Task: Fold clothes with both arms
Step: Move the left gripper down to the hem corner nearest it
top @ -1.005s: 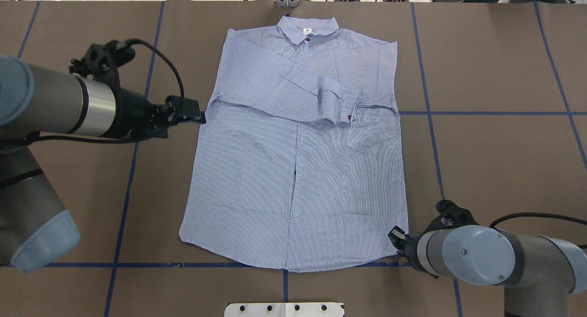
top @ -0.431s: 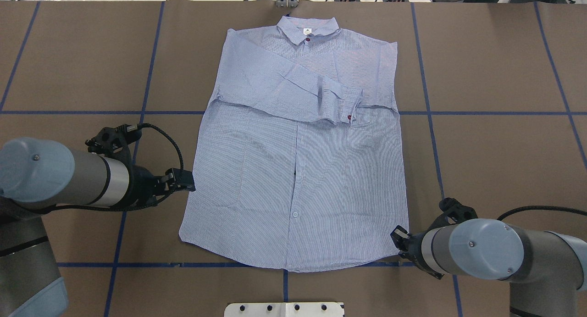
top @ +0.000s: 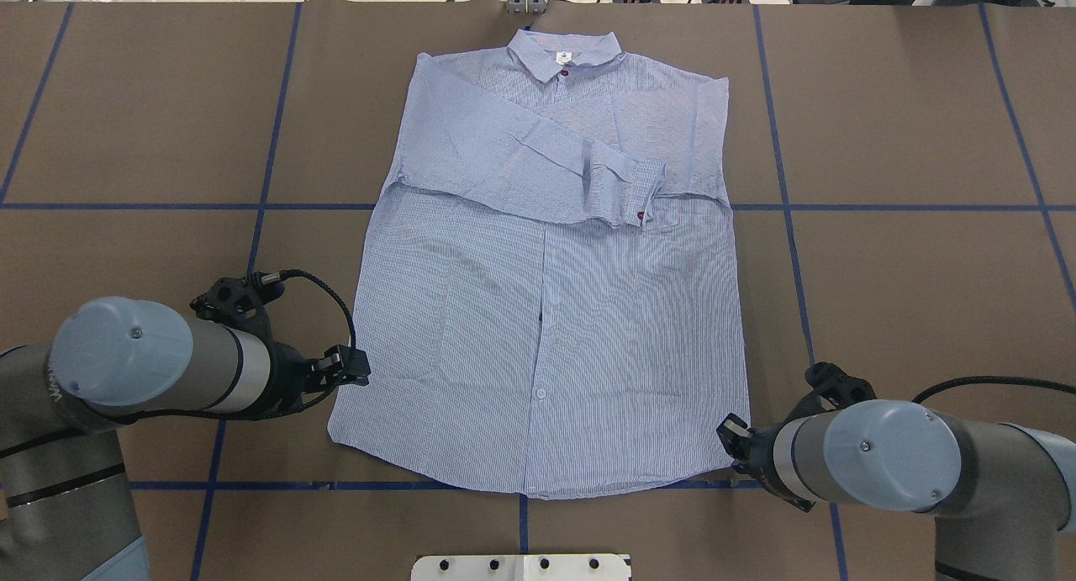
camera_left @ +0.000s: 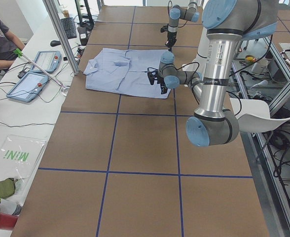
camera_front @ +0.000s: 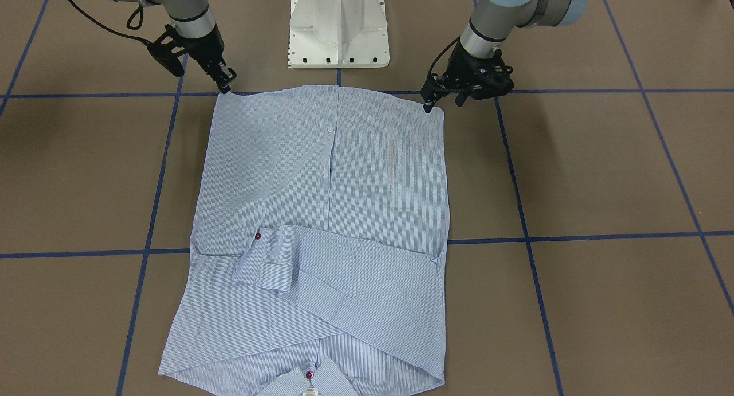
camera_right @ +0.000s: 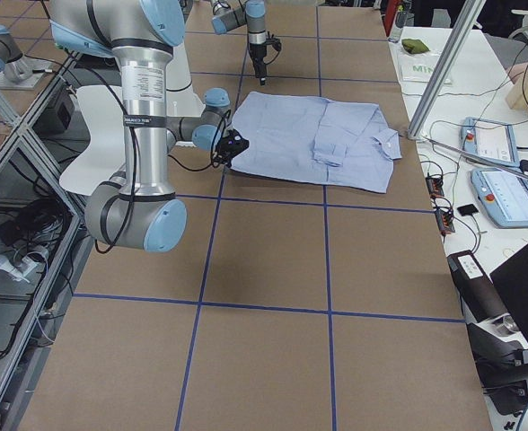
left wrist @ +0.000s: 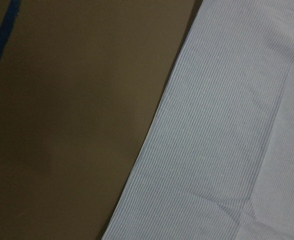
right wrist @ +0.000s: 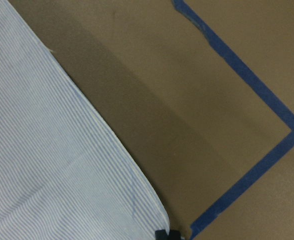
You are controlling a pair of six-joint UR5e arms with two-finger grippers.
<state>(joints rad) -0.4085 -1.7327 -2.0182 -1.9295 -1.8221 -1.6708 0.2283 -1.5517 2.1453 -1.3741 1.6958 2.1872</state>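
left jaws open, right jaws closed, shirt (top: 546,329) runs from hem (top: 588,485) beside them to far collar (top: 538,53)

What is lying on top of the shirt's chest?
A sleeve of the shirt, folded across it, its cuff showing a dark red button. The chest buttons beneath the sleeve are hidden.

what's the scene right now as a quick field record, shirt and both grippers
garment: light blue finely striped long-sleeved button-up shirt, flat, front up
sleeves: folded in across the chest
left gripper: by the shirt's left edge near the hem
right gripper: at the right hem corner
grip state: left open, right closed
surface: brown table with blue tape grid
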